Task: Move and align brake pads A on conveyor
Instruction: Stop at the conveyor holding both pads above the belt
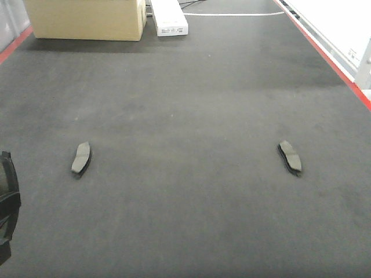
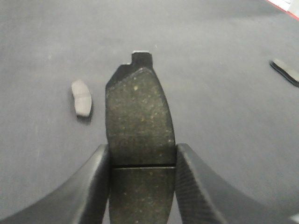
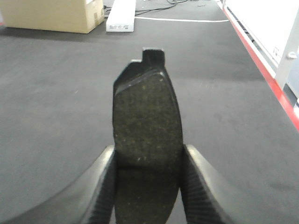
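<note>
From the front, two brake pads lie flat on the dark conveyor (image 1: 191, 116), well apart: one on the left (image 1: 81, 158), one on the right (image 1: 290, 156). A cardboard box (image 1: 87, 18) and a white box (image 1: 169, 17) sit at the far end, both cut off by the top edge. The white box has a label too small to read. A black arm part (image 1: 8, 202) pokes in at the left edge.

In the left wrist view, the left claw (image 2: 142, 175) is clamped on a brake pad (image 2: 138, 121), its near end cut off. Two more pads show beyond.

In the right wrist view, the right claw (image 3: 148, 179) is clamped on another pad (image 3: 147, 121) above the belt.
</note>
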